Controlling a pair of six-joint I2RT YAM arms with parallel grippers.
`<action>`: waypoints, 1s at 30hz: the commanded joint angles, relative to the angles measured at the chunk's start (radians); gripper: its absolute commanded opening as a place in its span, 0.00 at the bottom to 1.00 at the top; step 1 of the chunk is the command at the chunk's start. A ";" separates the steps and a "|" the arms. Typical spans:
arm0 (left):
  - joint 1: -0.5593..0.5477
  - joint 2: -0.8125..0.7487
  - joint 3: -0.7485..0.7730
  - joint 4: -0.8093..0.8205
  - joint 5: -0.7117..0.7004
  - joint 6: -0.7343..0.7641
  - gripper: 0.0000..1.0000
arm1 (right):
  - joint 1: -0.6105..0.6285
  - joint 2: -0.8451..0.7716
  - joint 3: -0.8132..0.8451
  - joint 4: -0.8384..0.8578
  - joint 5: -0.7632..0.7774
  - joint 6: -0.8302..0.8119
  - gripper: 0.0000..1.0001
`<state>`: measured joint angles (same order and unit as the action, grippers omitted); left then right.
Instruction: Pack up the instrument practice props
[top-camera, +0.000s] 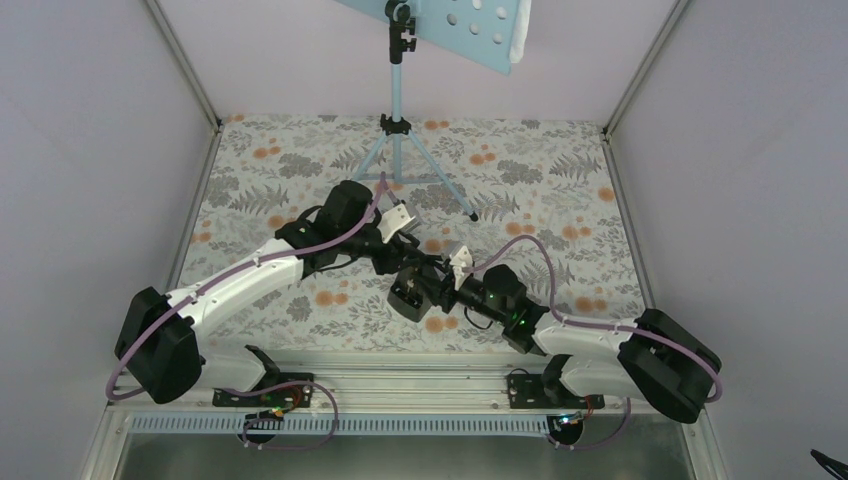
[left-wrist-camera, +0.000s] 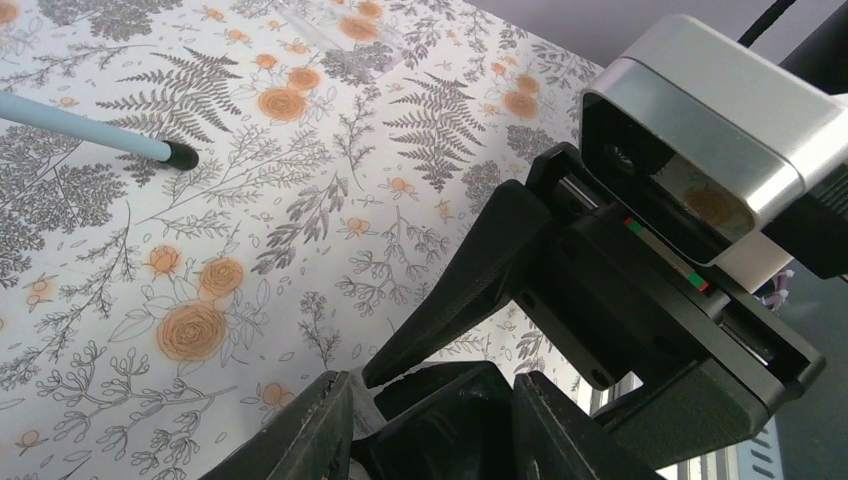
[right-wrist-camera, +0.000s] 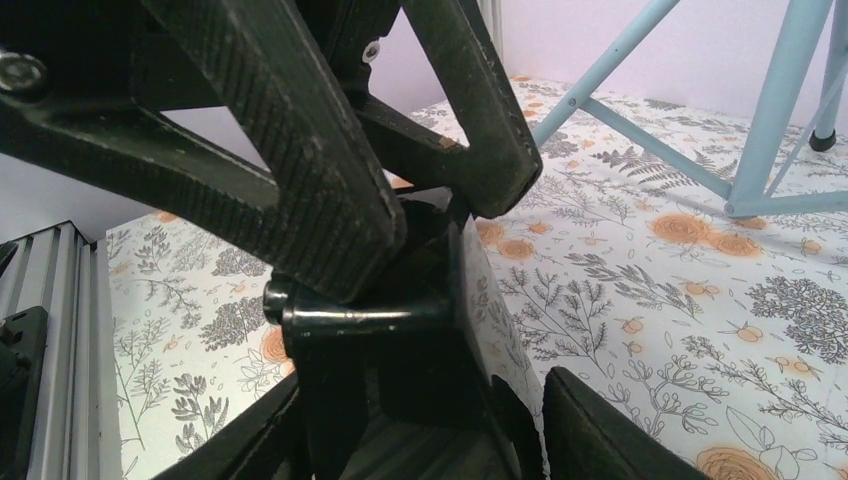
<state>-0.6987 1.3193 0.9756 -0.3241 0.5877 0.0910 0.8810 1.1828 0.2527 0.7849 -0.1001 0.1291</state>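
We see box (top-camera: 408, 300) at mid-table, nearer front edge, held above floral cloth (top-camera: 560, 200): small, black, matte, wedge-like. Left gripper (left-wrist-camera: 432, 380) part closed, ribbed fingers (right-wrist-camera: 300, 150) pressed on box from both sides; we read that as a grip. Right gripper (right-wrist-camera: 425, 390) straddles box, jaws part open; fingers press box from both sides, so it grips too. Stand (top-camera: 397, 100) at far side, well apart from box: light blue tripod, pole upright, tray (top-camera: 450, 25) tilted and dotted with holes.
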 joint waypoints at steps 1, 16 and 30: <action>-0.013 0.023 -0.002 -0.016 0.033 0.017 0.41 | -0.021 0.019 0.033 0.014 0.026 0.009 0.53; -0.019 0.026 0.000 -0.017 0.032 0.018 0.40 | -0.042 0.031 0.063 -0.010 0.036 0.008 0.59; -0.021 -0.018 -0.001 0.007 -0.055 0.008 0.56 | -0.043 -0.090 0.120 -0.187 -0.092 0.012 1.00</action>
<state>-0.7105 1.3285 0.9760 -0.3019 0.5720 0.0940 0.8417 1.1744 0.3138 0.6945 -0.1257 0.1329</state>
